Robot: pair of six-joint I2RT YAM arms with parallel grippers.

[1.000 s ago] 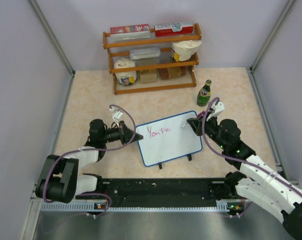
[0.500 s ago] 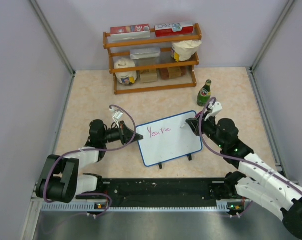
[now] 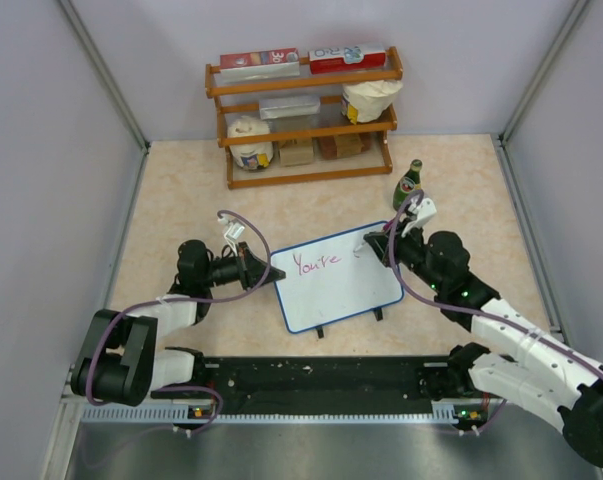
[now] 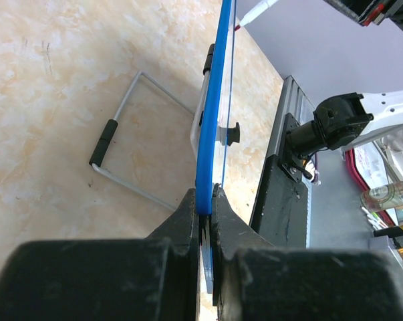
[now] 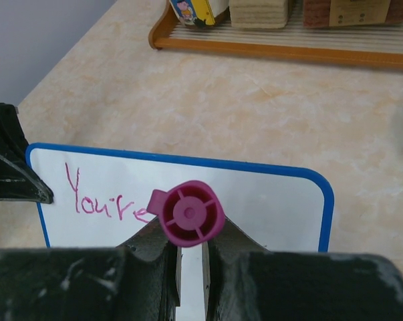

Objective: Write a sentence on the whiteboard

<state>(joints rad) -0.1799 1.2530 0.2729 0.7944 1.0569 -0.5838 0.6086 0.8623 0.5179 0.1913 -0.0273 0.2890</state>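
The whiteboard (image 3: 336,285), white with a thin blue frame, stands tilted in the middle of the table with "You're" written in pink at its upper left. My left gripper (image 3: 271,272) is shut on the board's left edge; in the left wrist view the blue frame (image 4: 211,134) runs straight out from between the closed jaws (image 4: 206,200). My right gripper (image 3: 381,246) hovers over the board's upper right corner, shut on a pink marker (image 5: 188,214) whose round end cap faces the right wrist camera. The board (image 5: 268,200) stands in front of it, and the marker's tip is hidden there.
A wooden rack (image 3: 303,115) with boxes, a jar and packets stands at the back. A green bottle (image 3: 409,187) stands just behind my right gripper. Grey walls close in both sides. The board's wire stand (image 4: 121,140) rests on the table under it.
My right gripper with the marker has shifted slightly left and towards the back over the board's upper right. The left gripper and the board have not moved.
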